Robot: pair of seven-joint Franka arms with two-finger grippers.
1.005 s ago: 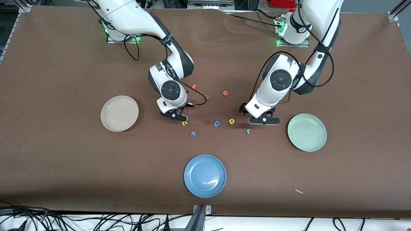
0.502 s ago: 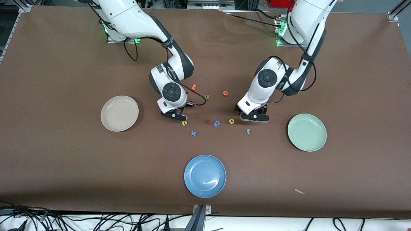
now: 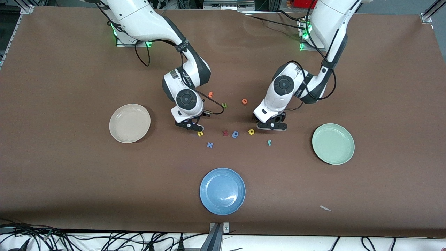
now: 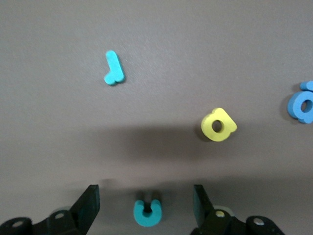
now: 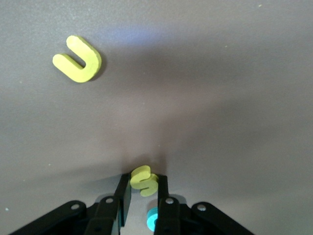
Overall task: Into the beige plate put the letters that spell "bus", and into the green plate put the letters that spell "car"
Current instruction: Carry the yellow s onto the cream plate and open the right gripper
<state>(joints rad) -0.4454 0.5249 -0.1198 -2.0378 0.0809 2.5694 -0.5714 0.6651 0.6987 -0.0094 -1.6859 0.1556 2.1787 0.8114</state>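
**Op A:** Front view, starting at the right arm's end of the table: what do you have?

**Op B:** I see the beige plate (image 3: 129,123) with nothing in it. Next along, the right gripper (image 3: 190,125) is low at the table. On its wrist camera I see the fingers (image 5: 124,196) pinched tight on the yellow "s" (image 5: 144,181). A teal letter (image 5: 152,219) peeks out just under them, and I can't read its shape. The yellow "u" (image 3: 200,133) lies flat just beside that gripper, nearer the front camera.

**Op A:** And the middle?

**Op B:** I count loose letters on the brown table (image 3: 69,174): a blue "x" (image 3: 209,145), a dark red one (image 3: 225,132) near a blue rounded one (image 3: 235,134), then the yellow "a" (image 3: 251,131). Two orange letters (image 3: 210,94) and a green "u" (image 3: 225,105) sit closer to the bases. The blue plate (image 3: 222,191) is nearest the front camera.

**Op A:** Left arm?

**Op B:** The left gripper (image 3: 271,126) is down just beside the "a". Its wrist camera shows me the jaws spread wide, one on either side of the teal "c" (image 4: 146,213), and clear of it. The teal "r" (image 3: 269,142) lies near, and the green plate (image 3: 333,143) at the left arm's end holds nothing.
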